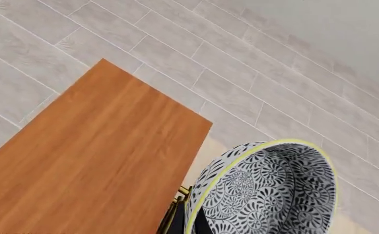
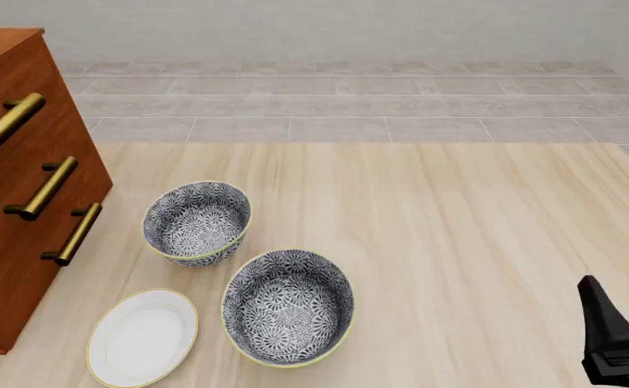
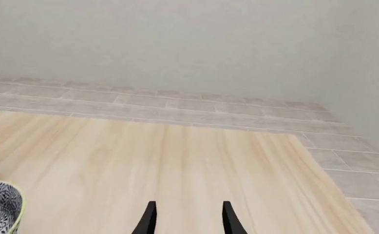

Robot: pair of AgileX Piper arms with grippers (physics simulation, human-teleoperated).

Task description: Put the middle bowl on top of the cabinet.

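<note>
1. Nearest, at the right edge of the table [image 2: 455, 242], the right gripper [image 3: 189, 219] hovers low over the pale wood. Its two dark fingers stand apart with nothing between them, so it is released.
2. At the near left, a flat white plate [image 2: 142, 337] with a yellow rim lies on the table, just in front of the cabinet's near corner.
3. Just right of the plate sits the near bowl [image 2: 288, 307], deep and round, with a dark grey and white floral pattern and a thin yellow rim. It stands upright.
4. A little farther and to the left sits the far bowl [image 2: 197, 222], of the same pattern. It is close to the near bowl and near the cabinet's front.
5. Along the left side stands the cabinet [image 2: 2, 267], tall and reddish-brown, with three brass-coloured bar handles on its drawers.
6. The middle bowl [image 1: 267, 190] shows only in the left wrist view. It is raised in the air and tilted, just beside the edge of the cabinet's flat top and not resting on it.
7. The left gripper [image 1: 188, 222] is barely seen. Dark finger parts sit on either side of the middle bowl's rim, so it appears clenched on that rim.
8. Beyond the table lies a grey tiled floor [image 2: 347, 105], then a plain pale wall [image 2: 347, 28].
</note>
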